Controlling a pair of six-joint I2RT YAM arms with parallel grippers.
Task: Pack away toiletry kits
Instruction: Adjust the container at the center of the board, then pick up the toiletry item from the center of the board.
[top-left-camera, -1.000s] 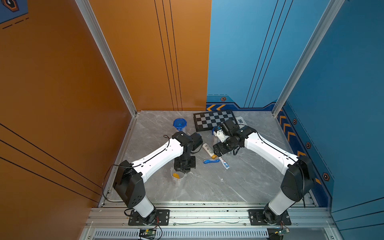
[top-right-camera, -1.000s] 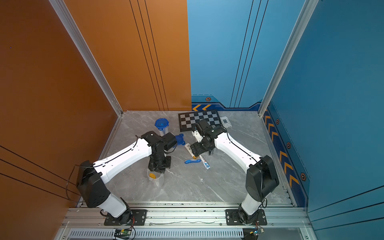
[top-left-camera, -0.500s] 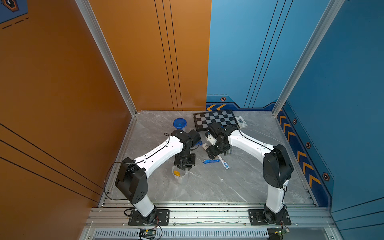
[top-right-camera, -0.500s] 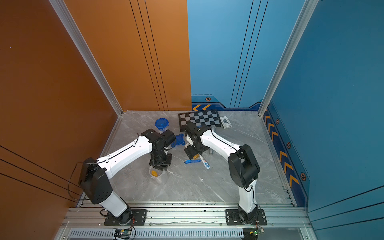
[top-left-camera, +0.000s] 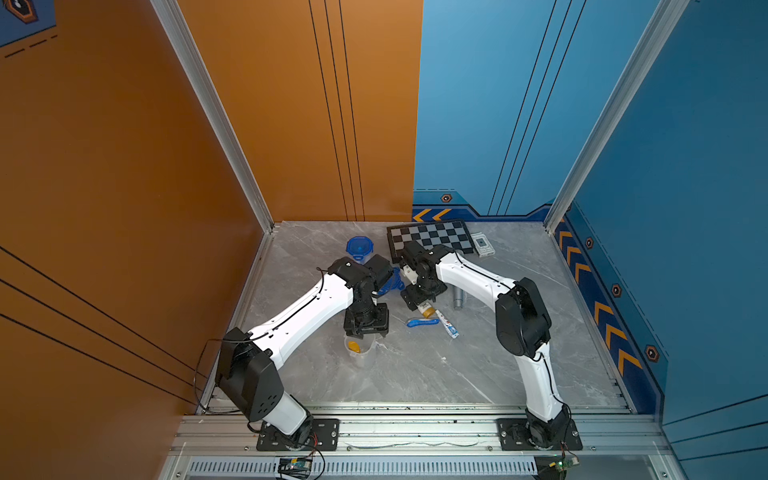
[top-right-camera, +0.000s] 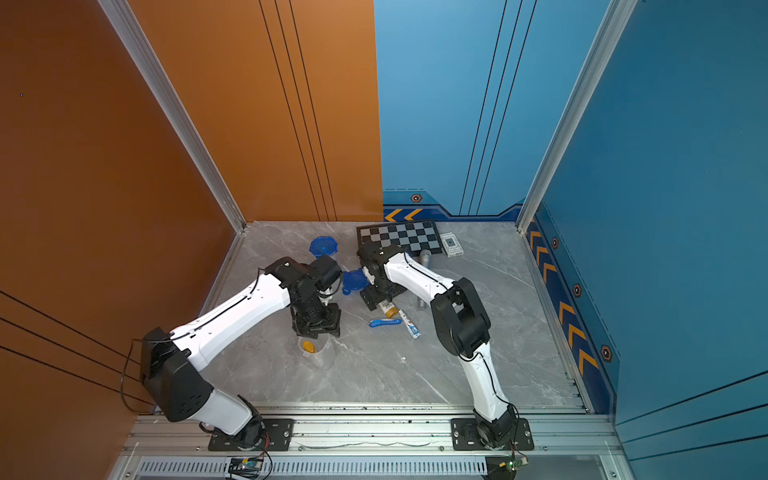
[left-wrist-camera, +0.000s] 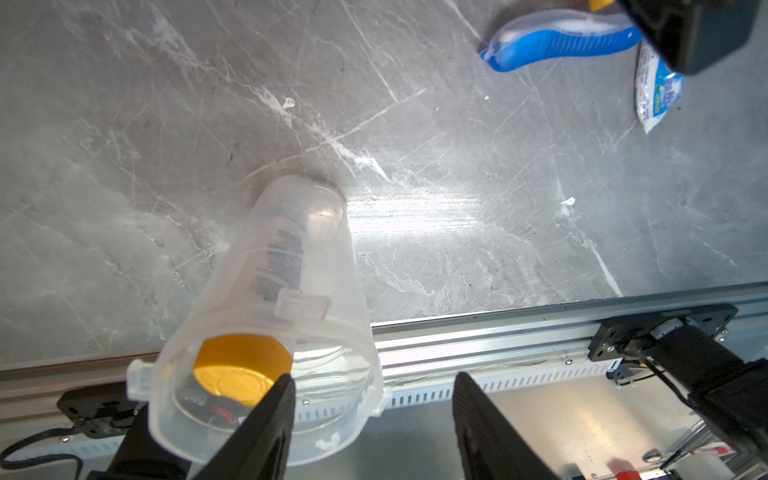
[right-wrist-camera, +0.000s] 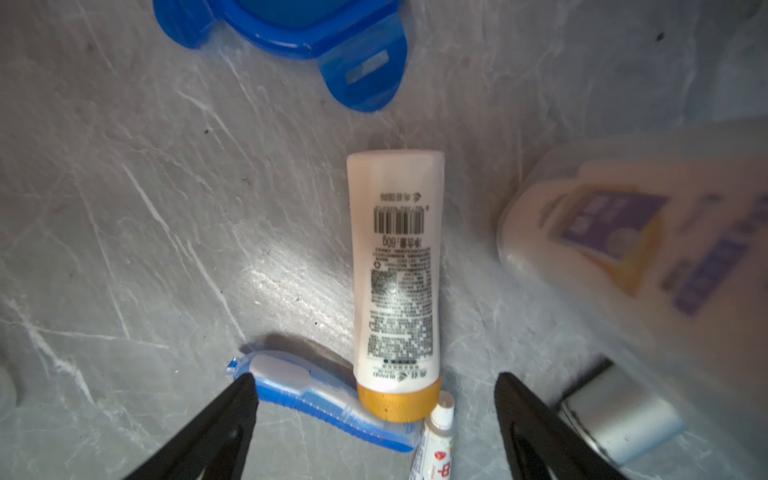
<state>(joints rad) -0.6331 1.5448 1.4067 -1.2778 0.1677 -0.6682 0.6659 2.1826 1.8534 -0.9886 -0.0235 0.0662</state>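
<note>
Our right gripper (right-wrist-camera: 374, 376) hangs low over a white bottle (right-wrist-camera: 395, 270), jaws spread wide with nothing between them. We find the bottle lying flat on the grey table (top-left-camera: 457, 374), near the middle, printed side up. We judge it light, smooth plastic, a little squashy in the body and stiff at the orange cap (right-wrist-camera: 399, 399), so a hard pinch may make it slide out. We would take it across the body, about halfway along the print and clear of the cap. Its long axis runs straight along the gap between the two fingers, so they would close on its narrow sides. In both top views the cap points toward the front of the table and slightly toward the right arm's side.

A blue toothbrush (right-wrist-camera: 316, 395) lies crosswise at the cap, touching it or tucked under; we cannot tell which. A toothpaste tube (right-wrist-camera: 432, 444) sits just beside the cap too. A blue lid (right-wrist-camera: 316, 33) lies beyond the bottle's flat end. Our left gripper (left-wrist-camera: 374, 376) hovers over an upright clear cup (left-wrist-camera: 282, 291), jaws apart and empty; the cup holds another bottle (left-wrist-camera: 241, 370), cap up. A silver microphone (top-left-camera: 457, 297) lies near, and a chessboard (top-left-camera: 432, 239) sits at the back.
</note>
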